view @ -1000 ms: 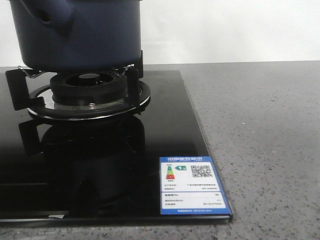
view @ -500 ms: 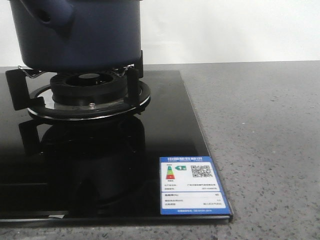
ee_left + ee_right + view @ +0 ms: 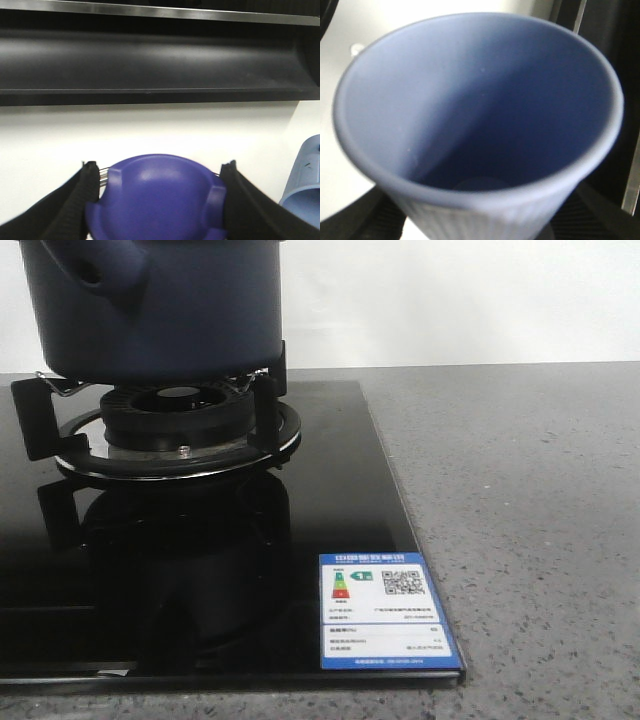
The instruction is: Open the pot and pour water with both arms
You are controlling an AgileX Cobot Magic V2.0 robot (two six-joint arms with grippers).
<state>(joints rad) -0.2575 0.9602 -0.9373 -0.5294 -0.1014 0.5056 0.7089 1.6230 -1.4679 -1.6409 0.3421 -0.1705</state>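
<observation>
The dark navy pot (image 3: 160, 310) stands on the gas burner (image 3: 175, 425) at the far left of the front view; its top is cut off by the frame, and its side handle socket (image 3: 95, 270) faces me. Neither gripper shows in that view. In the left wrist view my left gripper (image 3: 159, 171) is shut on a rounded blue-violet lid knob (image 3: 155, 200), with a finger on each side. In the right wrist view my right gripper (image 3: 480, 220) is shut on the light blue ribbed cup (image 3: 470, 100), whose mouth faces the camera. The cup also shows in the left wrist view (image 3: 305, 175).
The black glass cooktop (image 3: 330, 500) carries a blue and white energy label (image 3: 385, 610) at its front right corner. Grey speckled counter (image 3: 530, 520) lies to its right. A white wall stands behind. A dark hood-like ledge (image 3: 150, 55) spans the left wrist view.
</observation>
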